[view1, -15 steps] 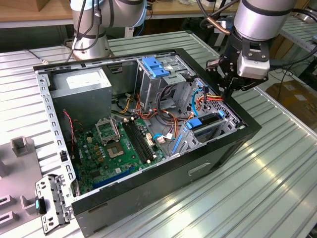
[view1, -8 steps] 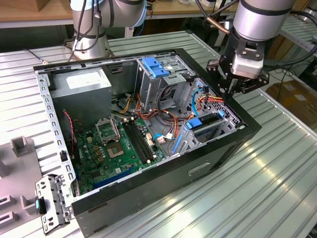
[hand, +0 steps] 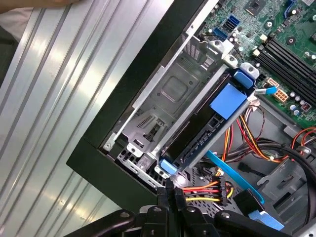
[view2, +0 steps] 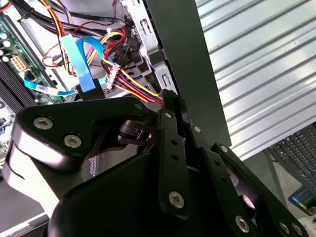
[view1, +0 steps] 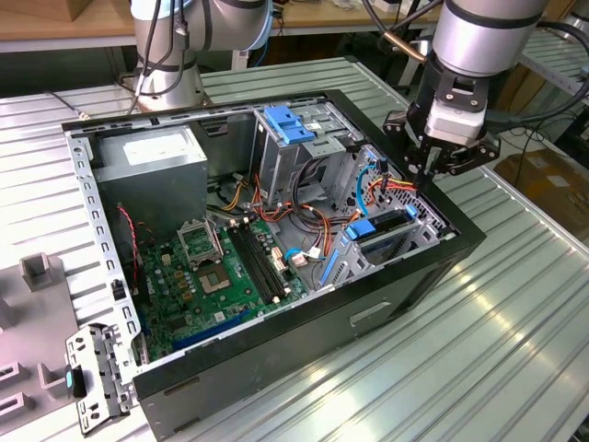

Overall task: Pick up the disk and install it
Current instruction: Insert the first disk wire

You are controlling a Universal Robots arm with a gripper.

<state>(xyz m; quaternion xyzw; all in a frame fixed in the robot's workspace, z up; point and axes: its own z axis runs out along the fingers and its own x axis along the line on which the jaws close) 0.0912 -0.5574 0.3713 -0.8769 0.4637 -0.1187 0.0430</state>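
We stand over a ribbed metal bench [view1: 515,304] with more work tables behind it. On the bench lies an open black computer case [view1: 304,341], its green motherboard [view1: 221,267] facing up.

At the case's corner on the exterior view's right sits a low metal drive cage [hand: 173,94]. The disk [hand: 197,140] stands on edge in its slot, so we judge it to be already seated. The disk's long axis runs along the case wall, with a light blue rail tab at each end.

The gripper [view1: 421,180] hangs over that same corner, at the red and yellow cables [hand: 207,190]. In both wrist views the fingers [hand: 170,190] look nearly closed, narrow, with the cables pinched between them.

From the fingers, the disk lies just beside and below. Its nearer blue tab is close to the tips, and the body stretches away from them toward the motherboard.
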